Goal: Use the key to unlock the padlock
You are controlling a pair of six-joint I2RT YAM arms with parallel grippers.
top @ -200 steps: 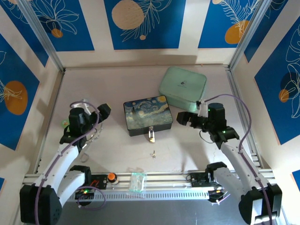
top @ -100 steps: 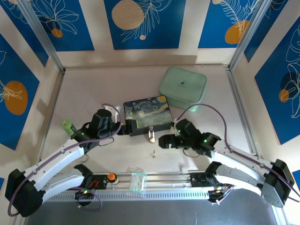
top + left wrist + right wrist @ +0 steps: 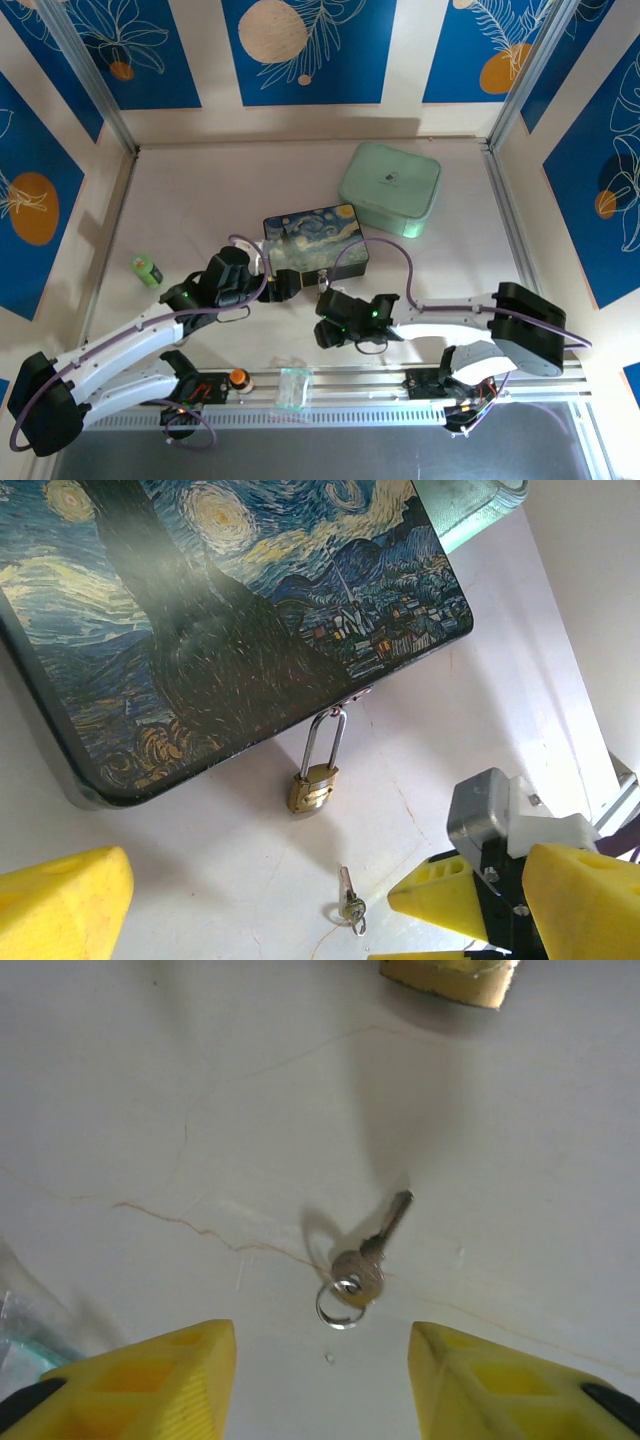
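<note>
The brass padlock [image 3: 313,786] lies on the table, its silver shackle hooked through the clasp at the front edge of the painted box [image 3: 200,610]. In the top view the padlock [image 3: 322,291] sits between the two grippers. The small silver key [image 3: 368,1256] with its ring lies flat just in front of the padlock [image 3: 448,974]. My right gripper [image 3: 322,1365] is open directly above the key, one yellow finger on each side, not touching it. My left gripper [image 3: 325,920] is open too, hovering by the box's front left corner [image 3: 283,285]. The key [image 3: 349,901] shows there as well.
A mint-green tin [image 3: 390,187] stands behind the painted box at the right. A small green object [image 3: 147,268] lies at the left. A clear packet [image 3: 293,386] and a small orange-capped bottle [image 3: 238,377] sit on the front rail. Walls close in the table.
Both arms have swung in from the sides to the middle. The right gripper came down over the key; the left gripper reached the box's front edge near the padlock.
</note>
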